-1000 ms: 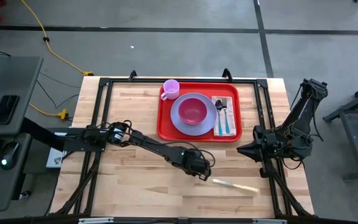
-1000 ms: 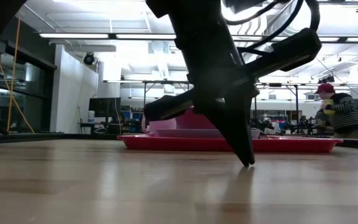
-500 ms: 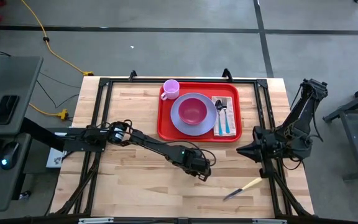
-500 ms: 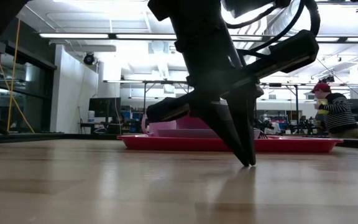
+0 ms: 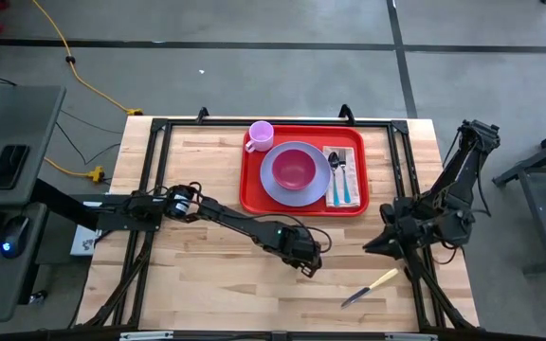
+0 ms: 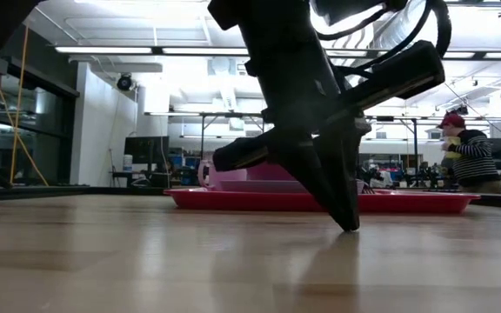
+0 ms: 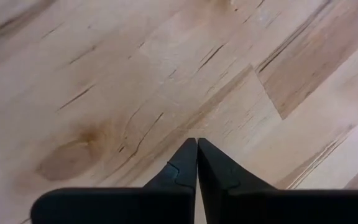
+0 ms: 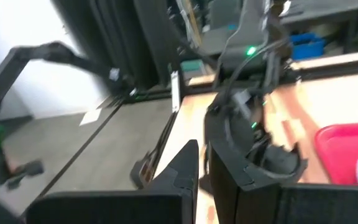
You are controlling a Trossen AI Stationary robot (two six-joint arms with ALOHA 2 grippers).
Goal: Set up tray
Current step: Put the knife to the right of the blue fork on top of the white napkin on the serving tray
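The red tray (image 5: 250, 192) lies at the table's far middle; it also shows in the low view (image 6: 233, 200). It holds a pink cup (image 5: 261, 135), a purple plate with a pink bowl (image 5: 295, 169), and a pale napkin (image 5: 353, 156) with a spoon and a fork on it. A knife (image 5: 369, 288) with a cream handle lies aslant on the bare wood near the table's near right. My left gripper (image 5: 308, 268) is shut, pointing down at the wood left of the knife. My right gripper (image 5: 368, 248) is shut and empty, above the knife by the right edge. My left gripper points down, and its shut fingertips (image 6: 348, 228) meet the bare tabletop in the low view. It touches none of the tableware.
Black frame rails run along the table's edges (image 5: 254, 121). Bare wood (image 5: 197, 180) lies left of the tray and along the near side. A person (image 6: 470, 161) stands in the room far behind the table.
The knife has swung about on the table: it lay nearly level beside my left gripper's tips and now lies aslant, farther toward the right, its dark blade end nearer the near edge. My right gripper has moved a little toward the near edge.
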